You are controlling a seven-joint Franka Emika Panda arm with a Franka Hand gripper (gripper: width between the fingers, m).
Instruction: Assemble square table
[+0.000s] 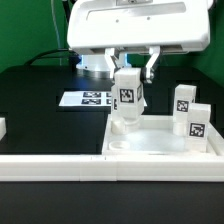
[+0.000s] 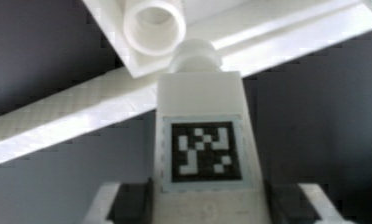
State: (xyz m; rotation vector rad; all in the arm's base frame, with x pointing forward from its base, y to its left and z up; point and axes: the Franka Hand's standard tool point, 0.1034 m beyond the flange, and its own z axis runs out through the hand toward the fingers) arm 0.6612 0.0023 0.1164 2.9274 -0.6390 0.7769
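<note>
Leg-mounting step — pincer (image 1: 130, 72) grips a tagged leg (image 1: 128, 98) upright over the square top's (image 1: 165, 145) corner hole (image 2: 153, 18). Top sits on the black tabletop (image 1: 40, 110); three legs (image 1: 190, 115) already stand in its other corners. Next — probably lower and twist it in.

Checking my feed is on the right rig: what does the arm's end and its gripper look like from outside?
In the exterior view, a wide glossy white boxy hand body with rounded edges and darker shaded side panels. Below it, the two-finger gripper has short, narrow white fingers. Black cables are visible behind the hand body on the left; no markings are discernible.
</note>
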